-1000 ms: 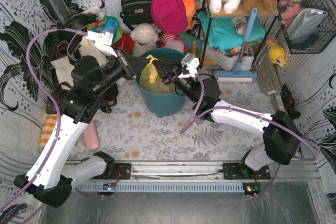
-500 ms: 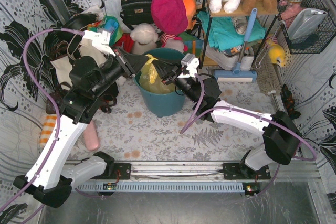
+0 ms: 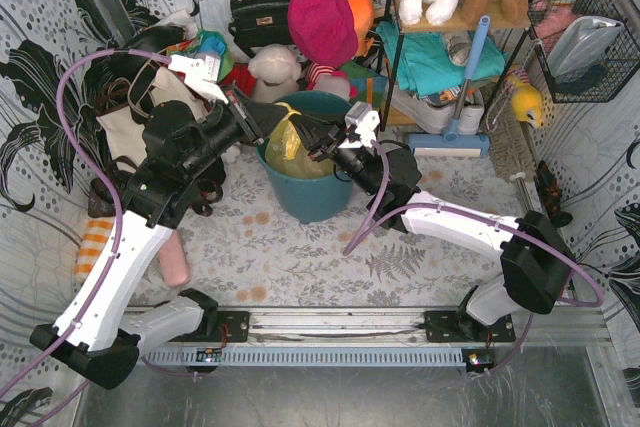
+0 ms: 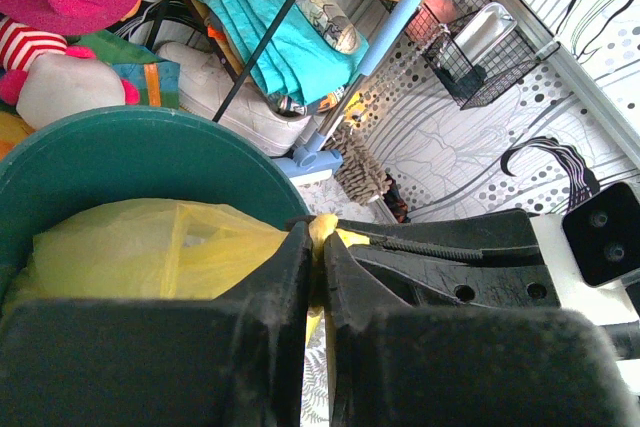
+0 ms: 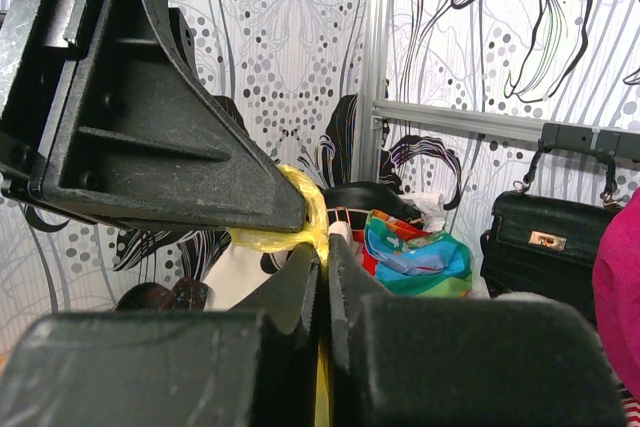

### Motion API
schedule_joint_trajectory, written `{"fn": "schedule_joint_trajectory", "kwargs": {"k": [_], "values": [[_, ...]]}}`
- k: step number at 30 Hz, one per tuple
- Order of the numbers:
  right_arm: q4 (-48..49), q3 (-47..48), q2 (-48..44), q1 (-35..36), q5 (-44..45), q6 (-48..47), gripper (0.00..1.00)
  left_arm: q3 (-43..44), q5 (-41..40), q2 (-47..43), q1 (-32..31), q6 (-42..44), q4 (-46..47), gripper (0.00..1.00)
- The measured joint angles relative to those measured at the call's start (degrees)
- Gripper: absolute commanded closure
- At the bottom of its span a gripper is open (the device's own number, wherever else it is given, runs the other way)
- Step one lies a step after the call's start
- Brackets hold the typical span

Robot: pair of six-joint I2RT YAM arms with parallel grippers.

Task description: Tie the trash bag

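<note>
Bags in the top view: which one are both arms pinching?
The yellow trash bag in the teal bin; the black handbag is untouched at the back.

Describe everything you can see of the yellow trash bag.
The trash bag is thin, translucent yellow-green plastic, crinkled and softly bulging. It sits inside the teal bin. Its top is gathered and twisted into a narrow strand, which is pinched from opposite sides by the closed jaws of the left gripper and the right gripper. Something pale shows faintly through the film, but the contents cannot be made out.
</note>
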Motion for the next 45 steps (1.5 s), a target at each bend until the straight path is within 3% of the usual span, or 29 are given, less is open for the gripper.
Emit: {"fn": "schedule_joint_trajectory", "kwargs": {"k": [8,15,18,21,33,38,45], "values": [[0.0,0.0,0.0,0.0,0.0,0.0,1.00,0.0,-0.5,-0.2,0.0,0.3,0.3,1.00],[0.0,0.0,0.0,0.0,-0.1,0.0,0.99,0.0,-2.1,-0.2,-0.1,0.6,0.2,1.00],[-0.2,0.0,-0.1,0.0,0.0,0.2,0.67,0.0,-2.2,-0.2,-0.1,0.6,0.2,1.00],[-1.7,-0.6,-1.9,0.0,0.4,0.8,0.54,0.0,-2.9,-0.2,-0.1,0.8,0.4,1.00],[-22.1,-2.6,-17.2,0.0,1.8,11.6,0.44,-0.9,-3.1,-0.2,-0.1,0.8,1.9,1.00],[-28.3,-3.7,-17.4,0.0,2.2,19.3,0.44,-1.5,-3.0,-0.2,-0.1,0.8,2.5,1.00],[-29.1,-3.9,-13.0,0.0,1.7,25.1,0.40,-2.0,-3.0,-0.2,-0.1,0.8,2.9,1.00]]}}
